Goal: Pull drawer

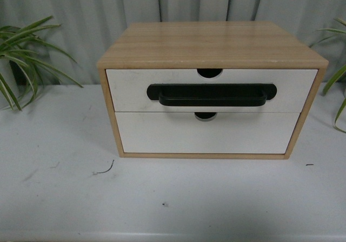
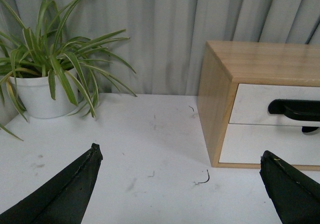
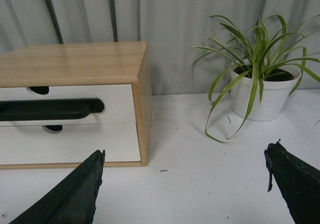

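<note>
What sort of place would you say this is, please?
Probably a staged test bench rather than a lived-in room: a small two-drawer cabinet stands alone on a plain white table, a grey curtain hangs close behind as a backdrop, and a potted plant sits at each side.

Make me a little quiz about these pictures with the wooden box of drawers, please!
1. True or false: the drawer with the black bar handle is fully shut.
2. Where does that drawer sit?
A. above the plain white drawer front
B. below it
C. beside it
3. Fill in the missing word: the left gripper and the right gripper both have their fingers spread wide with nothing between them, so both are ____.

Key: 1 true. 2 A. 3 open.
</note>
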`<state>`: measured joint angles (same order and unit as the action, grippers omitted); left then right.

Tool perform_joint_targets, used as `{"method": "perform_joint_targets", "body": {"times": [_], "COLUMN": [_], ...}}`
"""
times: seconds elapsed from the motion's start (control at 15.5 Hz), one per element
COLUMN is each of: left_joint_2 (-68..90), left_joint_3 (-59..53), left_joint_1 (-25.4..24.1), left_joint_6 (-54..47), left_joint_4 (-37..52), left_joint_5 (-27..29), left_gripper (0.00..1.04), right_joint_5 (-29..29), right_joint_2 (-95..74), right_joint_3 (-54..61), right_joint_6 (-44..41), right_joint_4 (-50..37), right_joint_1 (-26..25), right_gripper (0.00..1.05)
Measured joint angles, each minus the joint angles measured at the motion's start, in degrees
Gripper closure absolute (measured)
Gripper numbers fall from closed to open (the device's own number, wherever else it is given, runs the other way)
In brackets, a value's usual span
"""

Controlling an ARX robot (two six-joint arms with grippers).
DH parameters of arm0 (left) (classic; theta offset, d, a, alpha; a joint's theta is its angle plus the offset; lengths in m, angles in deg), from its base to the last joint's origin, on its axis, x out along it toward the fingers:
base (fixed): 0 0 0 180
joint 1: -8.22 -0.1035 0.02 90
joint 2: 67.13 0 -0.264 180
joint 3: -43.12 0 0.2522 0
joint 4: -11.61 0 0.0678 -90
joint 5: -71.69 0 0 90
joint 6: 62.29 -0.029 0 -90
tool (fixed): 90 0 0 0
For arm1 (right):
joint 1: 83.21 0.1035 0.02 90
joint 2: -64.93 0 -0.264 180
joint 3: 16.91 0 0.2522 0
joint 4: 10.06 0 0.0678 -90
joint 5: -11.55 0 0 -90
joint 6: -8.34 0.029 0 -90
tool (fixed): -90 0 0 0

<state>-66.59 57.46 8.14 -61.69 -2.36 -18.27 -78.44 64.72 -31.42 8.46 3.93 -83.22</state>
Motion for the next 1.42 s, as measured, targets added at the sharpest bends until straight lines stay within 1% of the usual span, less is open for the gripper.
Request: {"method": "perform_joint_targets", "body": {"times": [1.42], "left_joint_2": [0.00], "left_joint_3": [0.00], "left_joint_1": [0.00], "left_joint_6": [0.00], "left_joint_4": [0.02], "left_joint_5": [0.00], "left_gripper": [0.07], "right_joint_5": [0.00], "right_joint_2": [0.00], "right_joint_3": [0.00], "right_joint_6": [0.00], "right_joint_4": [0.00], "right_joint_1": [0.00], "right_gripper": [0.06]}}
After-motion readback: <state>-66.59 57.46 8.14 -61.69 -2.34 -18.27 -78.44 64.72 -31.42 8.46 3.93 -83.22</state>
